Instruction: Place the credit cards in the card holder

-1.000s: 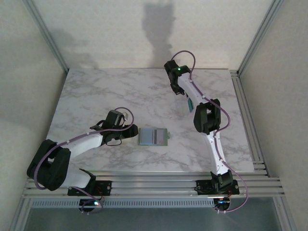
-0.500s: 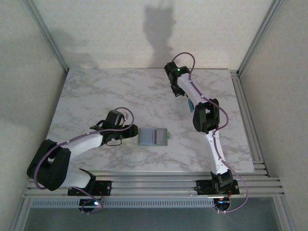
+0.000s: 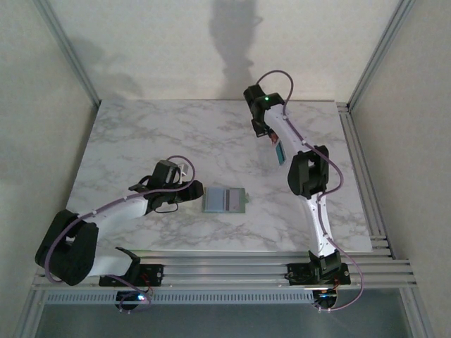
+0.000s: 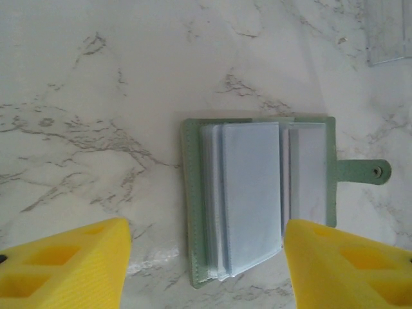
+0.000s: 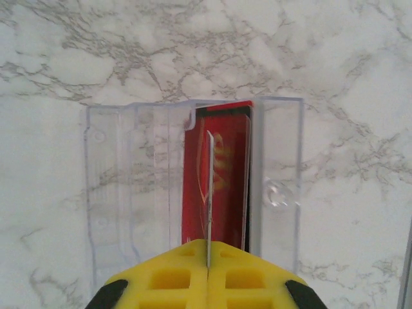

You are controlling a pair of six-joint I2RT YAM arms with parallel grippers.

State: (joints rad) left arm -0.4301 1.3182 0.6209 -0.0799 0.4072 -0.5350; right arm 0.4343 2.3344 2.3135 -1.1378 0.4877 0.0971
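Since a second ago the right claw point(image 5: 208, 265), clamped on an edge-on teal card point(image 3: 279, 150), is raised slightly above the clear tray point(image 5: 109, 193). A red card point(image 5: 225, 180) is left inside. The card holder point(image 4: 257, 206) is laid open on the tabletop point(image 4: 96, 96) between the fingers of the wide-spread left claw point(image 4: 206, 257). Transfer is judged next.

The red card's point(image 5: 226, 187) near end hides behind the right pincer point(image 5: 208, 250).

— What's different?
— The right arm point(image 3: 310, 176) shifted slightly rightward, taking its end effector point(image 5: 207, 259) and the pinched teal card point(image 3: 279, 151) along. The left elbow point(image 3: 65, 246) swung toward the near-left.
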